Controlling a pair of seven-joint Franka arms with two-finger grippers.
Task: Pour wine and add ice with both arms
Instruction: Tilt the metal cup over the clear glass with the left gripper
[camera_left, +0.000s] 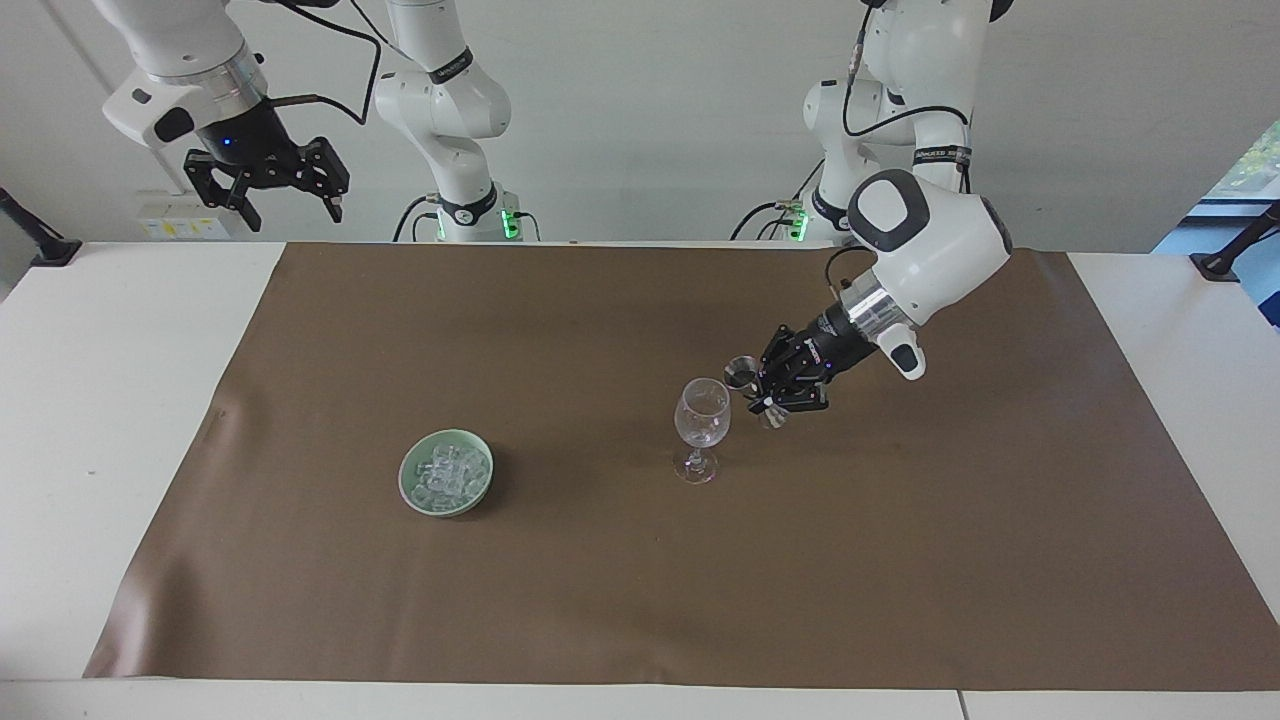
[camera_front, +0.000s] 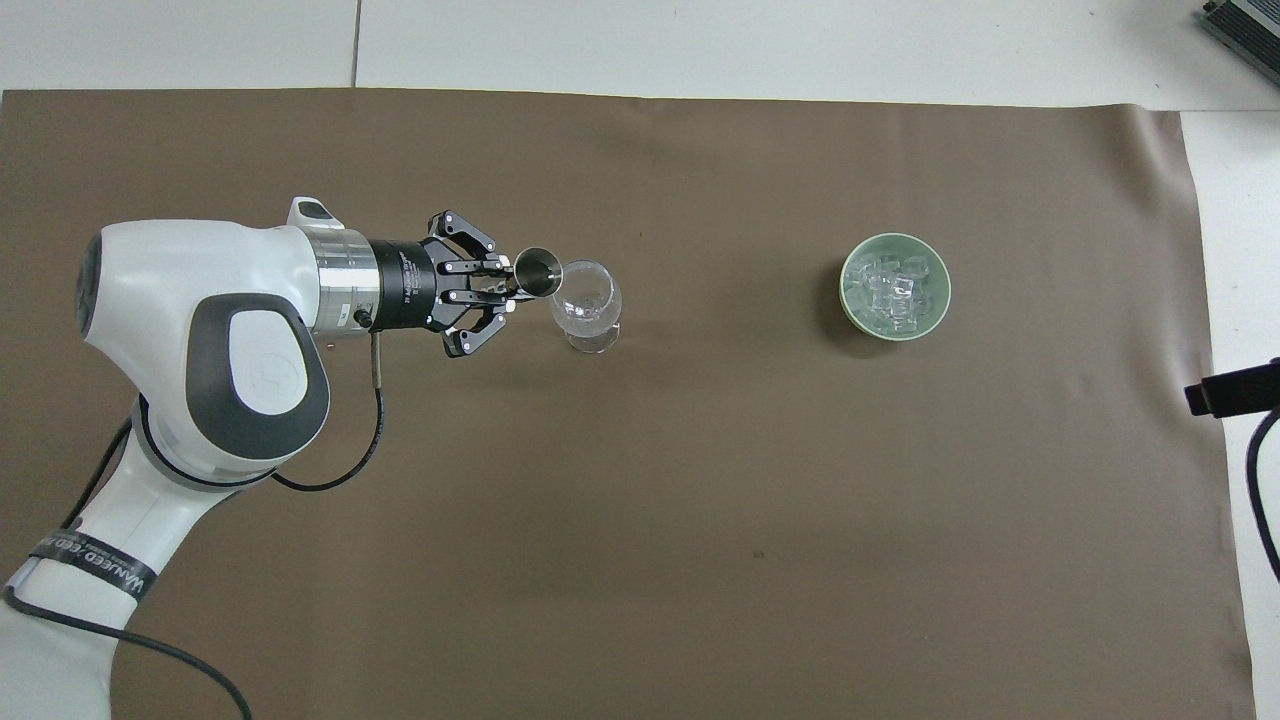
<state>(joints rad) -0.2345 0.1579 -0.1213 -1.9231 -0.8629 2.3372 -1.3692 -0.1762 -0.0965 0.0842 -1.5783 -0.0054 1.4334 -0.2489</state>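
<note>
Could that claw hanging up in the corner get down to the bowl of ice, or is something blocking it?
Probably yes. The right claw hangs open above its own end of the table, and nothing stands between it and the green bowl of ice. The left claw, with its small metal cup, is busy beside the wine glass.

I see a plain brown mat (camera_left: 600, 560) over the white table (camera_left: 100, 400), and a pale green bowl (camera_left: 408, 480) of clear, colourless ice (camera_left: 446, 473). My arms are white with black grippers; the wine glass (camera_left: 701, 412) is clear, the small cup (camera_front: 538, 272) silvery metal.
</note>
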